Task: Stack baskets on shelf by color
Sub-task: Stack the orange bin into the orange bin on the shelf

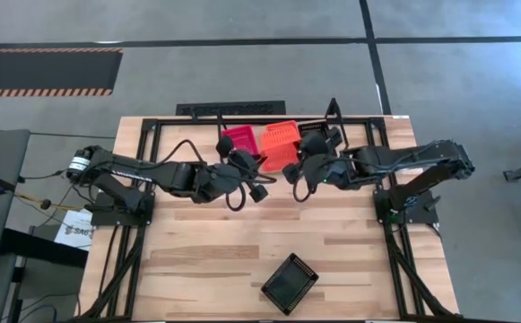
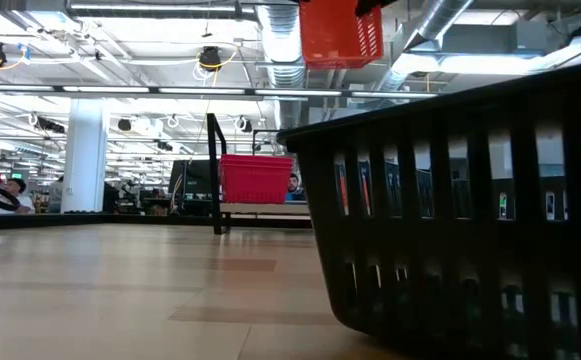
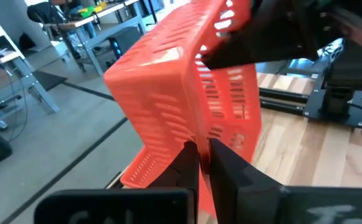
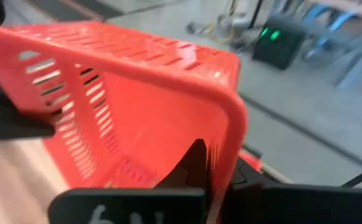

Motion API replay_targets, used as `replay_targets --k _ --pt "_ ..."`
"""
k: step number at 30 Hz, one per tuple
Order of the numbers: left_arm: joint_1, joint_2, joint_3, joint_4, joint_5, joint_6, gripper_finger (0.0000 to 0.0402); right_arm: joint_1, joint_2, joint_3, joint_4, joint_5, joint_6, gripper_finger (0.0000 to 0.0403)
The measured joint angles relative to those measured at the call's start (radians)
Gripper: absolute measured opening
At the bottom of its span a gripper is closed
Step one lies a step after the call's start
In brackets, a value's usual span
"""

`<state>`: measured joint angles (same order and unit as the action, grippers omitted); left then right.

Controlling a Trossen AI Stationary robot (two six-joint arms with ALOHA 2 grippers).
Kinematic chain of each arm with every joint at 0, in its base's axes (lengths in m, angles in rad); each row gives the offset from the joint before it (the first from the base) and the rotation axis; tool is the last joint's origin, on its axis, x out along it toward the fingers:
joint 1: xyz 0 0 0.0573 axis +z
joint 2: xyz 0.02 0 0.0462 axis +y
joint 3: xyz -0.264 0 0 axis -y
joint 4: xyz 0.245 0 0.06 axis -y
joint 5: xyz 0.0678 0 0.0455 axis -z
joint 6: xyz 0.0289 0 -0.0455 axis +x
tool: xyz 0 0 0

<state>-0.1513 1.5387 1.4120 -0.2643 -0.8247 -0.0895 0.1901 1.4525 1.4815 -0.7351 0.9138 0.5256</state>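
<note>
An orange mesh basket (image 1: 280,144) hangs in the air between my two grippers, above the shelf's middle; the low view shows it high up (image 2: 341,32). My left gripper (image 3: 204,148) is shut on one end of it, my right gripper (image 4: 216,157) on the other. A pinkish-red basket (image 1: 239,138) stands with its base on the shelf (image 2: 260,208), left of the orange one. A black basket (image 1: 290,283) rests on the tabletop near its near edge and fills the low view's right side (image 2: 460,220). My left gripper pinches an end wall of the orange basket (image 3: 200,134) between its two fingers, coming level from the table's left. The basket is lifted clear and tilted. My right gripper holds the opposite end wall just below the rim (image 4: 229,146), one finger (image 4: 192,163) inside the basket and one outside, coming from the table's right.
The shelf's black wire frame has an upright end loop (image 1: 333,111) at its right end and a post (image 2: 213,170) beside the pinkish-red basket. Bare wood lies between the arms and the black basket. People sit at desks far behind the table (image 2: 12,190).
</note>
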Motion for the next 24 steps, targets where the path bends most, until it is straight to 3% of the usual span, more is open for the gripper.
replay_targets --k 7,17,20,24 --pt "0.0 -0.002 0.002 -0.08 -0.049 -0.033 0.0 0.022 -0.04 -0.003 -0.035 -0.157 0.018 0.0063" --pt "0.012 0.0 0.004 -0.113 -0.074 -0.076 0.0 0.112 -0.109 0.0 0.077 -0.271 -0.04 0.0212" --pt "0.026 0.002 0.003 -0.124 -0.057 -0.09 0.0 0.148 -0.134 0.0 0.15 -0.292 -0.06 0.0242" --pt "0.057 0.002 0.003 -0.126 0.021 -0.111 0.0 0.197 -0.172 0.0 0.201 -0.326 -0.085 0.0253"
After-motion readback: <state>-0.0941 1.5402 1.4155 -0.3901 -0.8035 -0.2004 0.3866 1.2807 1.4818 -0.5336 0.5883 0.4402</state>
